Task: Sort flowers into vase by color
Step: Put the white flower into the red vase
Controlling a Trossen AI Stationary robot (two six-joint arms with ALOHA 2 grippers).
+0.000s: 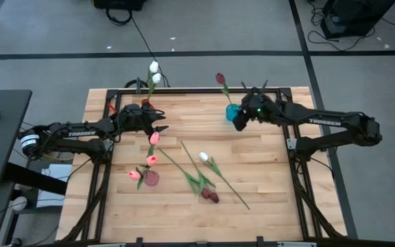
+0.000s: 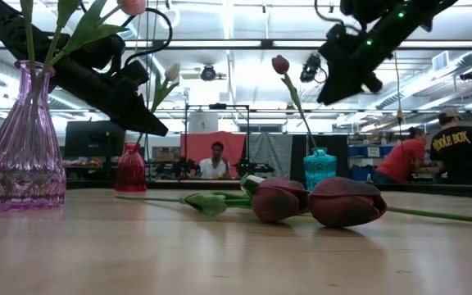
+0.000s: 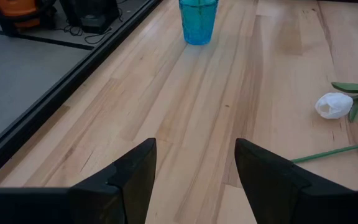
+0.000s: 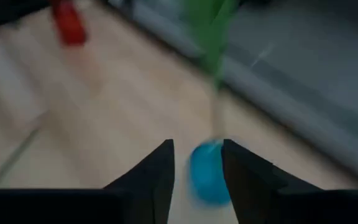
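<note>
Maroon tulip: stood in blue vase near counter's far edge. Right end effector, fingers narrowly parted, hovers beside; vase could be tipped if brushed.

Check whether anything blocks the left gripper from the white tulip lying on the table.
Nothing visible does. The left gripper, jaws open, looks across bare wood to the white tulip; only a green stem lies off to one side.
</note>
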